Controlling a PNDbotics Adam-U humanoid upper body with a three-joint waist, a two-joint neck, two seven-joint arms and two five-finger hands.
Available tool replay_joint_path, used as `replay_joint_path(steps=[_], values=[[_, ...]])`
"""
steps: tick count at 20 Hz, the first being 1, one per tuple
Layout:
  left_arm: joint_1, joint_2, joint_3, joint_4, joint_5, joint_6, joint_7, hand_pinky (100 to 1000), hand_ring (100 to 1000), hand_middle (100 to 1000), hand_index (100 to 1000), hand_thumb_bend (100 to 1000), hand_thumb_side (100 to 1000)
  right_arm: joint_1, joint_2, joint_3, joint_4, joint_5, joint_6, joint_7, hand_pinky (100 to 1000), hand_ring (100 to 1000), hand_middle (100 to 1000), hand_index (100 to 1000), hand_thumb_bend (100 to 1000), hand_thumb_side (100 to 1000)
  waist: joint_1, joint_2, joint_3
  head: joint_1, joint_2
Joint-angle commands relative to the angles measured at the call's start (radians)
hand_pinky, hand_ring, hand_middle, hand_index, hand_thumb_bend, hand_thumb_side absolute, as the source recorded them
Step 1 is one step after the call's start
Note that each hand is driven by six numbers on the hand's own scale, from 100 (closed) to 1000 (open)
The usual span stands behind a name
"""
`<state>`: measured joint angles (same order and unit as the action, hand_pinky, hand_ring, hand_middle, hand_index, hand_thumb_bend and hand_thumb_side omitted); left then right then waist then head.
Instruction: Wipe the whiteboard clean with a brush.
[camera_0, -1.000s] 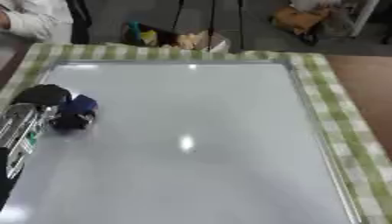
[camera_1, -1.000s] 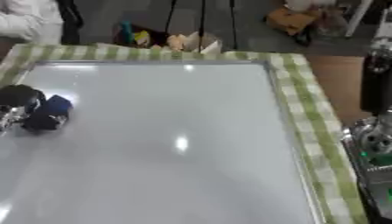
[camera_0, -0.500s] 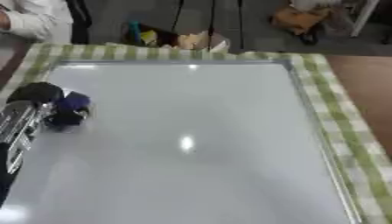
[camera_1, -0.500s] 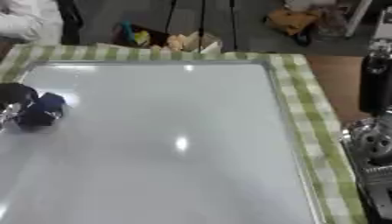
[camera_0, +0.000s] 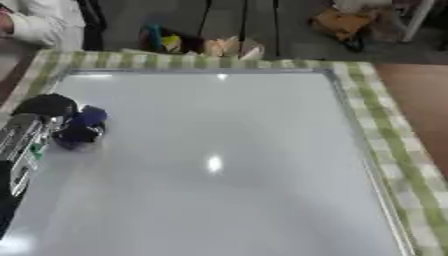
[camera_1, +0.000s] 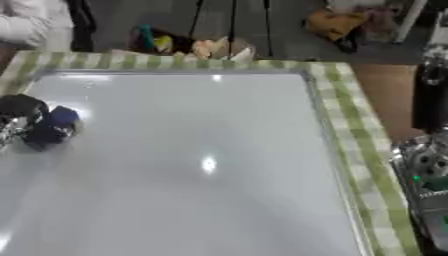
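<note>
One whiteboard (camera_0: 227, 165) fills most of the counter, lying flat on a green-and-white checked cloth (camera_0: 385, 120) that shows along its far and right edges. Its surface looks clean and pale, with a small bright glare spot near the middle and another by the far edge.

Over at the board's left side, the robot's left hand (camera_0: 48, 107) comes in from the left edge, black at the knuckles with a silver forearm behind it. Its fingers are curled round a dark blue brush (camera_0: 80, 130), which sits against the board surface close to the left frame.

On the right, past the cloth, part of the robot's right arm shows in the right eye view: silver and black with a small green light. The right hand (camera_1: 429, 172) is there at the edge, but I cannot tell how its fingers are set.

Brown counter top lies beyond the cloth's right side.
</note>
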<state>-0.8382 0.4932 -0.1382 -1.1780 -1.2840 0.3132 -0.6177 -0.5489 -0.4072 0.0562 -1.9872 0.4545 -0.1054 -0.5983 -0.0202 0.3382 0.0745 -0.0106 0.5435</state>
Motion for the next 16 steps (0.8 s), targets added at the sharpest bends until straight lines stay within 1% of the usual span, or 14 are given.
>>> replay_joint_path(steps=[1,5,16], values=[[-0.007,0.006,-0.031,-0.01,0.012,-0.026,-0.02,144,423,382,635,100,757,-0.012,-0.016,-0.005,-0.013,-0.008,-0.001,0.002,825,891,710,832,100,1000,0.001,-0.019,-0.003,0.003,-0.007],[-0.007,0.006,-0.049,-0.025,0.009,-0.056,-0.041,146,423,381,634,100,761,-0.012,-0.015,-0.005,-0.013,-0.007,0.0,0.001,825,891,710,832,100,1000,0.002,-0.019,-0.005,0.004,-0.008],[-0.004,0.016,-0.122,-0.11,0.007,-0.138,-0.093,154,427,384,635,100,770,-0.011,-0.015,-0.005,-0.013,-0.008,-0.001,-0.003,825,891,709,832,100,1000,0.005,-0.021,-0.006,0.006,-0.01]])
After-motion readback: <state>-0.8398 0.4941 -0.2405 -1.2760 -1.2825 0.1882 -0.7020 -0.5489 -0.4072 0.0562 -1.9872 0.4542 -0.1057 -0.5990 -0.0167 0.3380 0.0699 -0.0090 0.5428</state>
